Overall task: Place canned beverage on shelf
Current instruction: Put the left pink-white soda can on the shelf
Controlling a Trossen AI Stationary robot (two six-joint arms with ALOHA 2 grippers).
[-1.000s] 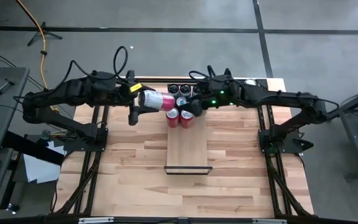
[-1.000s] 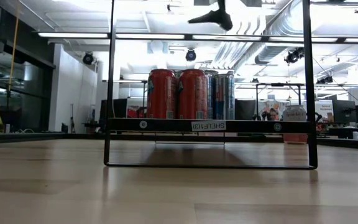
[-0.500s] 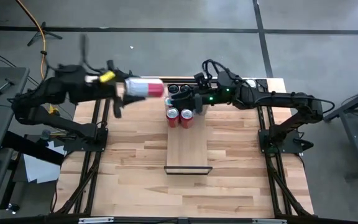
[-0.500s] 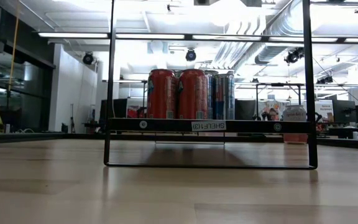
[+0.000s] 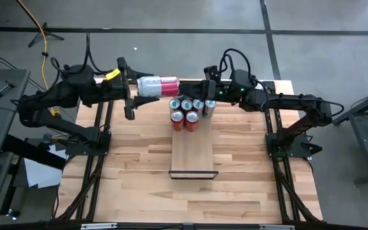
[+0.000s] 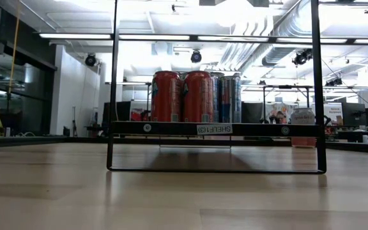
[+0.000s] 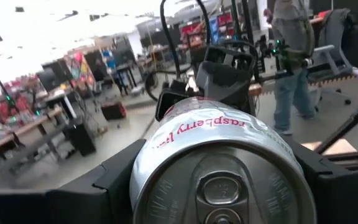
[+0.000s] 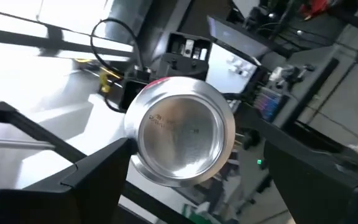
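A pink-and-white beverage can [image 5: 160, 85] hangs level above the table's far edge, with my left gripper [image 5: 139, 87] shut on it. The can's tab end [image 7: 219, 186] faces the left wrist. My right gripper [image 5: 189, 86] points at the can from the table's right, open. Its fingers [image 8: 79, 177] stand either side of the can's bare bottom end [image 8: 180, 132]. Below, the pale wooden shelf [image 5: 193, 153] carries several cans [image 5: 190, 112] upright at its far end, also seen in the low view as cans [image 6: 193, 96] on the shelf board [image 6: 213, 128]. My left gripper pinches the can's curved sides near its tab end [image 7: 166, 155] between the two fingers [image 7: 95, 186]. They come level from the table's left and lie along the can. The can is lifted clear and lies level. I cannot tell whether my right gripper touches the can.
The shelf's thin dark frame [image 6: 112, 83] rises at its short ends. The near half of the shelf board [image 5: 193, 160] and the wooden tabletop [image 5: 139, 179] around it are bare. Arm bases [image 5: 98, 134] stand at the table's left and right sides.
My left gripper has risen with the can, which was tilted and now lies level. My right gripper has lifted from above the shelf's cans and tipped up, so it now faces the can's bottom end.
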